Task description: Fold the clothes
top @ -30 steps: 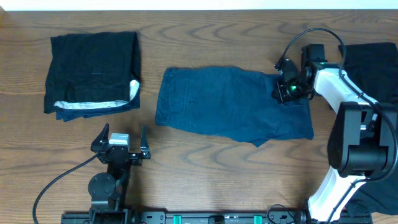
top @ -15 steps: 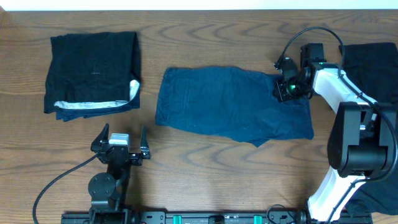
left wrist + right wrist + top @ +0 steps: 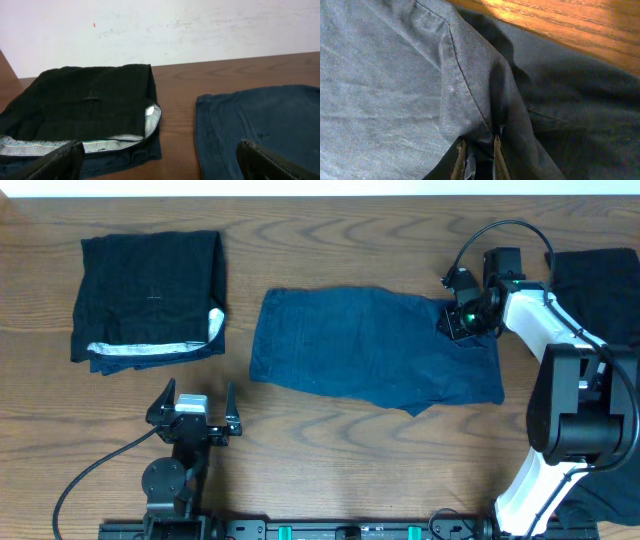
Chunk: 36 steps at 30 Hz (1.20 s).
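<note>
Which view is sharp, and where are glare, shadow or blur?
Overhead: evenly lit and sharp, navy shorts cast little shadow. Left wrist: left hand's fingers at the bottom corners look soft. Right wrist: the table wood glows orange with glare, dark shadow fills the shorts' fold.

Navy-blue shorts are spread across the middle of the wooden table. A folded black garment with a silvery edge is laid far left, another black garment far right.

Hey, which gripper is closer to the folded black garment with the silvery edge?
Left. The left gripper is just robot-side of the black garment, not touching it. The right gripper is across the table at the navy shorts' right end.
</note>
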Motion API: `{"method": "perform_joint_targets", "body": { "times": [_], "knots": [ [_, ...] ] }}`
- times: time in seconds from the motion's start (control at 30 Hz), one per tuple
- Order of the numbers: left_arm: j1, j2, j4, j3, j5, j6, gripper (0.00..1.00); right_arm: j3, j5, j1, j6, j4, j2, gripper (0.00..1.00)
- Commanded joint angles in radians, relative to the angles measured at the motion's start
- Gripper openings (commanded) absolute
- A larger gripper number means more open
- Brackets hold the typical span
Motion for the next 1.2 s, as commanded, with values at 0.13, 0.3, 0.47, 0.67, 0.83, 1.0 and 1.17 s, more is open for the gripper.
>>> {"method": "perform_joint_targets", "body": {
  "times": [0.13,0.3,0.47,0.67,0.83,1.0,1.17],
  "knots": [
    [-0.004,-0.005,-0.034,-0.016,0.021,0.009,0.98,0.007,0.002,0.011,-0.008,-0.02,-0.012,0.13],
    [-0.004,-0.005,-0.034,-0.016,0.021,0.009,0.98,0.008,0.003,0.011,-0.003,-0.048,-0.02,0.01],
    [-0.004,-0.006,-0.034,-0.016,0.021,0.009,0.98,0.022,0.003,0.006,0.045,-0.074,-0.081,0.01],
    [-0.004,-0.006,-0.034,-0.016,0.021,0.009,0.98,0.022,0.003,0.003,0.13,-0.127,-0.228,0.01],
    [-0.004,-0.006,-0.034,-0.016,0.021,0.009,0.98,0.022,0.003,0.003,0.159,-0.201,-0.29,0.01],
    [-0.004,-0.005,-0.033,-0.016,0.021,0.009,0.98,0.018,0.003,0.008,0.161,-0.21,-0.274,0.01],
    [-0.004,-0.005,-0.015,-0.016,0.053,-0.014,0.98,0.018,0.002,0.019,0.161,-0.238,-0.249,0.01]
  ]
}}
